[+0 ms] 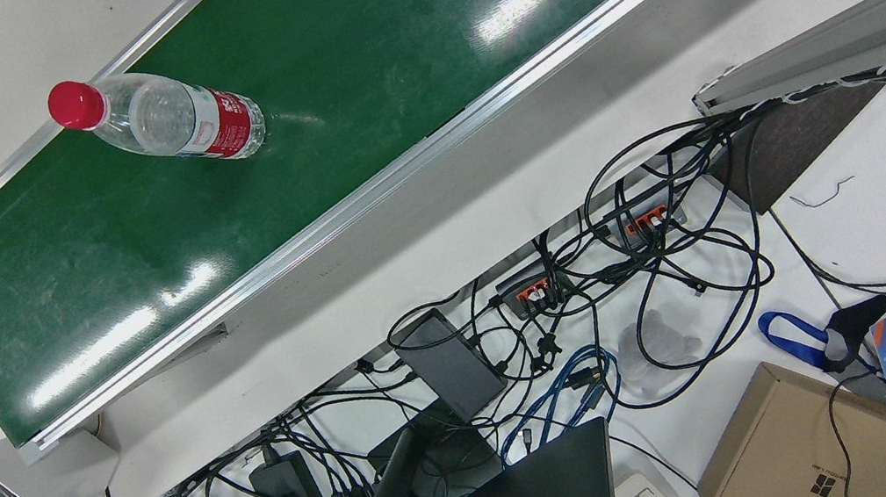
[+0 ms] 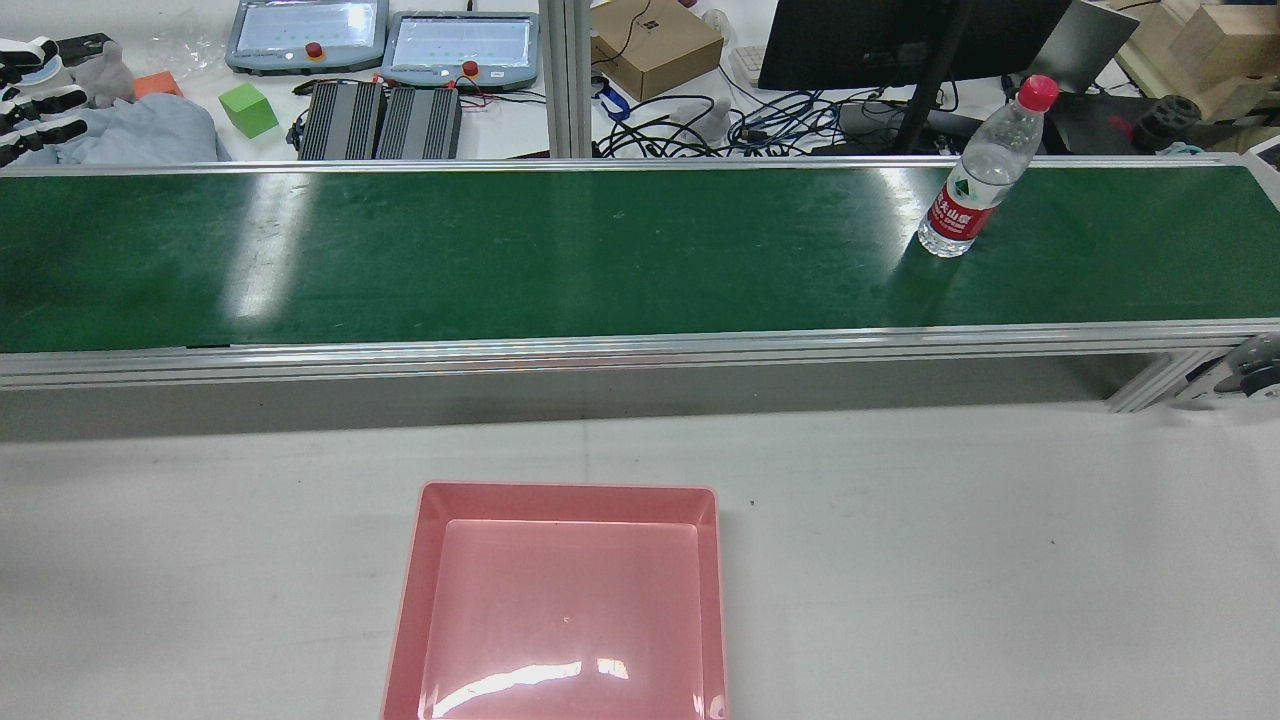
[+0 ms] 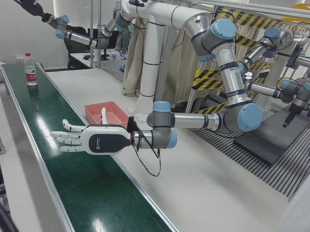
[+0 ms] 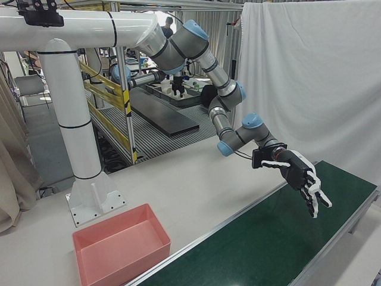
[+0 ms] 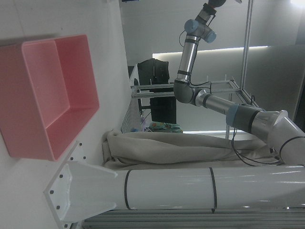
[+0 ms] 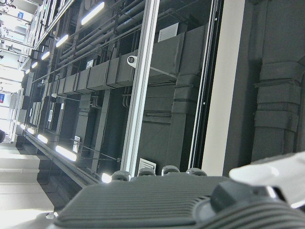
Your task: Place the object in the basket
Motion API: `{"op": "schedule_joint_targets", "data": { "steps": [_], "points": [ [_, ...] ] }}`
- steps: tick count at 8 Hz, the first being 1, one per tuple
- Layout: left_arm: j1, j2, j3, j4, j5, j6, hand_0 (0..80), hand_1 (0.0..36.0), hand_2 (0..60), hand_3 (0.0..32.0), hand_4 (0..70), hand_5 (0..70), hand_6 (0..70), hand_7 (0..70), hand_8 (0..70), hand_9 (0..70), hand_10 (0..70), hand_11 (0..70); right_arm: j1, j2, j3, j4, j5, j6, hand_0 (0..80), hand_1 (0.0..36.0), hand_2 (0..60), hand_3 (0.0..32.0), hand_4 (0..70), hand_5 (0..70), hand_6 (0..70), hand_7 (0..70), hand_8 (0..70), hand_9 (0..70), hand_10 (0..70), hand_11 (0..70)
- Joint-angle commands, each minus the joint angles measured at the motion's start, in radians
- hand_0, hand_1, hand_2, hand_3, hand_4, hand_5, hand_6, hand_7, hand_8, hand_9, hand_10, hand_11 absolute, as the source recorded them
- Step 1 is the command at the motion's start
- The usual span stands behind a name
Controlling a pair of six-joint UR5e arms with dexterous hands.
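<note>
Left hand (image 3: pixel 88 138) spread, empty, over belt (image 3: pixel 46 163) | bottle (image 3: pixel 30 69) upright far along belt | right hand (image 3: pixel 25 1) splayed high near it

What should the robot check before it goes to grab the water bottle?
1. Bottle standing upright on the green belt, cap on: ok.
2. Pink basket holding nothing, on the table on the robot's side of the belt: ok.
3. Right hand open with fingers apart, holding nothing: ok.
4. Right hand down near the bottle: not ok. It is raised high above it.
5. Left hand out of the way: ok. It is open over the belt, far along it from the bottle.
6. Belt stopped: cannot tell from single pictures.
</note>
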Motion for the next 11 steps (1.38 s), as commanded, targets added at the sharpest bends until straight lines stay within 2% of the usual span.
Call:
{"op": "schedule_joint_targets", "data": {
  "steps": [1,2,3,10,11],
  "points": [
    [-0.002,0.0,0.001,0.0,0.0,-0.001,52.1,9.4,0.0,9.6,7.5,34.8,6.2,5.1,13.8,13.0,7.1,11.4,0.0,0.001,0.001,0.0,0.0,0.0,0.0,0.0,0.0,0.0,0.0,0.0,0.0,0.0,0.0,0.0,0.0,0.0],
    [-0.002,0.0,0.001,0.0,0.0,-0.001,52.0,9.2,0.0,9.2,7.3,35.0,6.2,5.0,13.8,13.1,7.2,11.6,0.0,0.001,-0.001,0.0,0.0,0.0,0.0,0.0,0.0,0.0,0.0,0.0,0.0,0.0,0.0,0.0,0.0,0.0],
    [-0.002,0.001,0.001,0.0,0.0,0.001,51.7,8.8,0.0,10.2,3.9,34.6,5.0,4.3,11.9,12.2,6.4,10.5,0.0,0.001,0.001,0.0,0.0,0.0,0.0,0.0,0.0,0.0,0.0,0.0,0.0,0.0,0.0,0.0,0.0,0.0],
    [-0.002,0.001,0.001,0.0,0.0,0.001,51.9,8.8,0.0,10.2,3.8,34.5,5.0,4.3,12.2,12.7,6.6,10.8,0.0,0.001,0.001,0.0,0.0,0.0,0.0,0.0,0.0,0.0,0.0,0.0,0.0,0.0,0.0,0.0,0.0,0.0],
    [-0.002,0.001,0.001,0.0,0.0,0.001,52.0,9.1,0.0,9.0,7.2,35.0,6.5,5.0,14.2,13.5,7.5,11.9,0.0,0.001,0.001,0.0,0.0,0.0,0.0,0.0,0.0,0.0,0.0,0.0,0.0,0.0,0.0,0.0,0.0,0.0]
  ]
}}
